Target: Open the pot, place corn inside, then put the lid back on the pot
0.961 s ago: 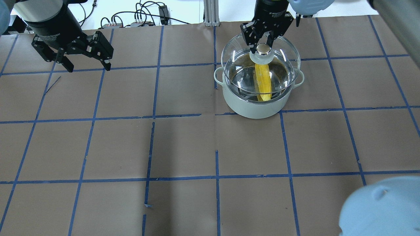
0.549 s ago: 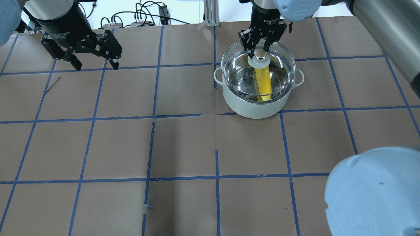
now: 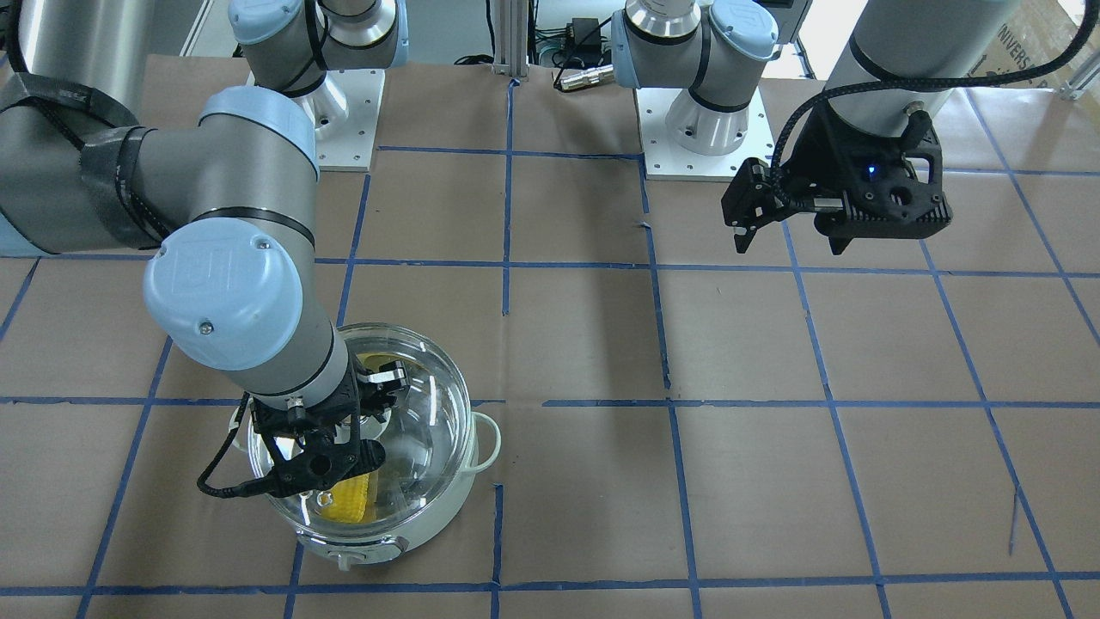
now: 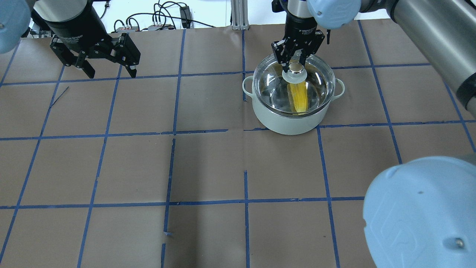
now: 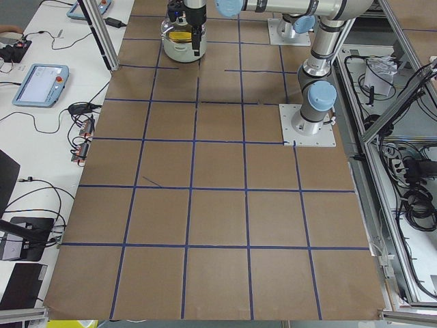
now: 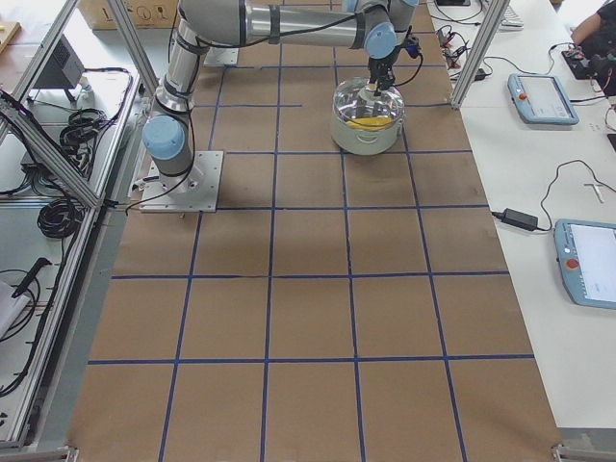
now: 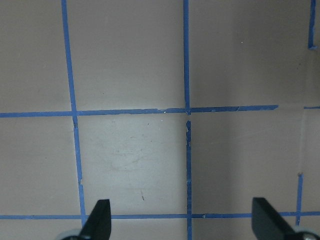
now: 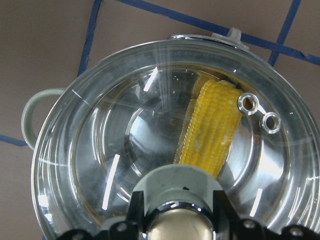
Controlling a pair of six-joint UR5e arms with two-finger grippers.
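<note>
Right pincer (image 4: pixel 296 64) clamped the knob (image 4: pixel 296 67) of the glass lid (image 4: pixel 273 87), over the pot (image 4: pixel 290 124) on the counter (image 4: pixel 208 167), corn (image 4: pixel 298 97) inside. Left pincer (image 4: pixel 111 74) hung wide open, well apart. Lid should sit level before release.

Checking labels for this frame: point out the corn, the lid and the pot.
the corn (image 4: pixel 298 97), overhead view, mid-cob, seen through glass.
the lid (image 4: pixel 294 77), overhead view, pale-green centre disc.
the pot (image 4: pixel 290 123), overhead view, near outer wall.
</note>
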